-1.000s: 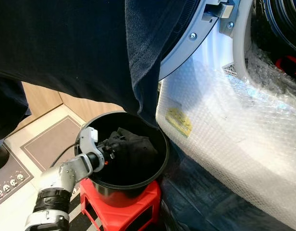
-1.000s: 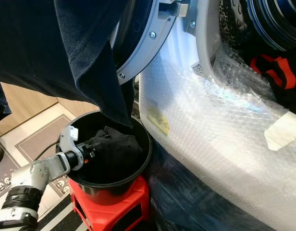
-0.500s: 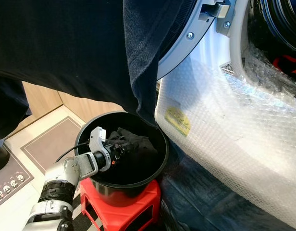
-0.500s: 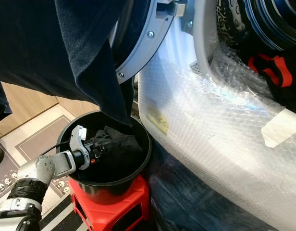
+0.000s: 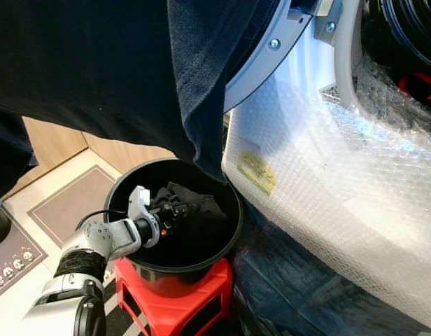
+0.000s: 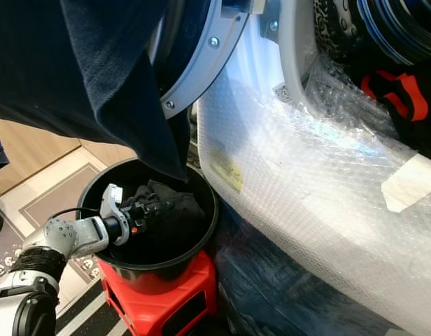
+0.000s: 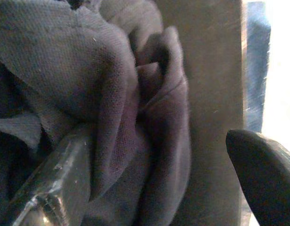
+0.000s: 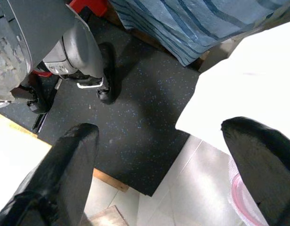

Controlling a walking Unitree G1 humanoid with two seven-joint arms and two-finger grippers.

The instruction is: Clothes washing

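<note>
Here, dark garment [image 7: 112, 103] bunches between the left fingers [image 7: 262, 174], spread inside the bucket [image 5: 229, 231].

Two black fingers [image 8: 55, 174] spread apart above a dark speckled mat [image 8: 135, 117] and pale floor tiles [image 8: 201, 183].

**Bucket on a stool beside the washing machine**

The bucket [image 5: 175, 241] stands on a stool [image 5: 175, 301], which stands on the floor. Crumpled clothes [image 5: 191, 213] lie inside the bucket. The left gripper [image 5: 172, 210] reaches into the bucket from the left side and is in the clothes. To the right of the bucket is the washing machine [image 5: 341, 203], wrapped in bubble wrap. Its open door [image 5: 261, 59] is above the bucket, and a large garment [image 5: 117, 77] hangs in front of the door, with its lowest corner at the bucket's back rim. A mat [image 5: 68, 206] lies on the floor left of the bucket.
</note>
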